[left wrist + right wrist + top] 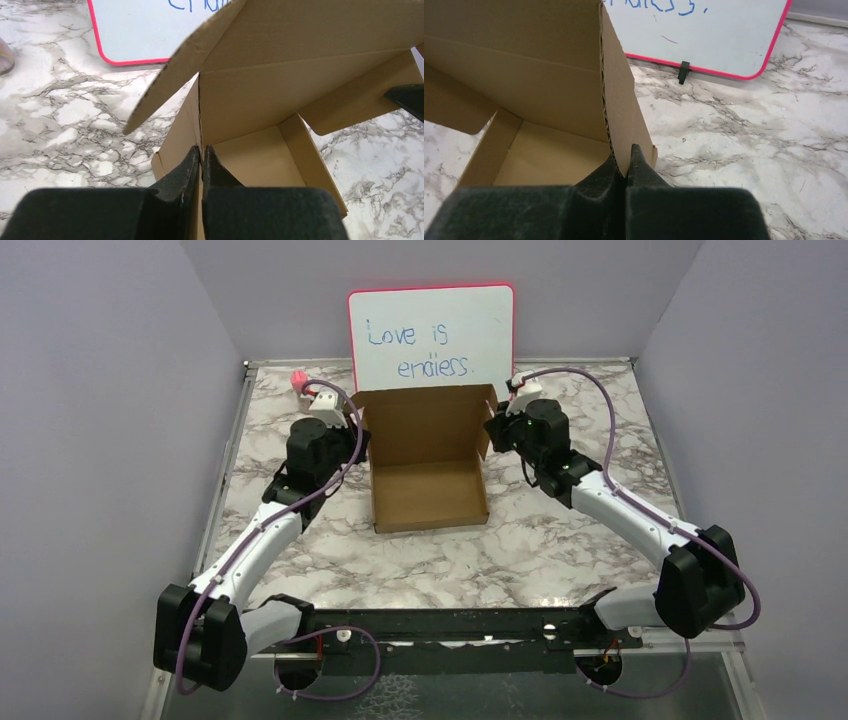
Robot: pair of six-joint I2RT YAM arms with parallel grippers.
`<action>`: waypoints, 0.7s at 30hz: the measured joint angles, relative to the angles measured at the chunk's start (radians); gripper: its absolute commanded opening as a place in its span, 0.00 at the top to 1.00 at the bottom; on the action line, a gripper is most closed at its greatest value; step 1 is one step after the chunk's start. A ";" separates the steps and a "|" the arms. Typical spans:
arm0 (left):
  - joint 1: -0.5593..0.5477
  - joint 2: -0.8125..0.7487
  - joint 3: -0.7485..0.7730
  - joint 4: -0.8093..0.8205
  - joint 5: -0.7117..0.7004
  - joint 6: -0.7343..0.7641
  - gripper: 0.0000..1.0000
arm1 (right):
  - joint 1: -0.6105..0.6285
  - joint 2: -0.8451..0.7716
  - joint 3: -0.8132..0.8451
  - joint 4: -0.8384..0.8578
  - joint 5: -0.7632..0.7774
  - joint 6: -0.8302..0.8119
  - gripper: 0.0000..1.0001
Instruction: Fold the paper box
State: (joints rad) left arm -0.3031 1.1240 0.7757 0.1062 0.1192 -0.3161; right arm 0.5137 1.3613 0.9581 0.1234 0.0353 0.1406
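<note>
The paper box [430,475], plain brown cardboard, sits mid-table as a shallow open tray, with its lid panel [428,420] standing up at the back. My left gripper [357,435] is shut on the lid's left side flap [182,132], one finger inside and one outside, at the back left corner [201,150]. My right gripper [492,430] is shut on the upright right side flap [621,110], pinching its lower edge [625,155]. In the left wrist view, the box floor [255,155] is bare and a lid flap [200,45] hangs overhead.
A red-framed whiteboard [432,335] with blue writing stands right behind the box. A small pink object [298,378] lies at the back left. Marble tabletop [560,550] spreads around the box; purple walls close in on both sides.
</note>
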 measured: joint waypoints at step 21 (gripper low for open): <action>-0.141 -0.030 -0.115 0.135 -0.207 -0.140 0.95 | 0.103 0.000 0.001 -0.027 0.299 0.173 0.97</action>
State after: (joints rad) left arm -0.4438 1.0939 0.6609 0.2417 -0.0879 -0.4561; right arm 0.6163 1.3613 0.9592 0.0959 0.3344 0.3134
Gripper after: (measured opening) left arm 0.040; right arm 0.036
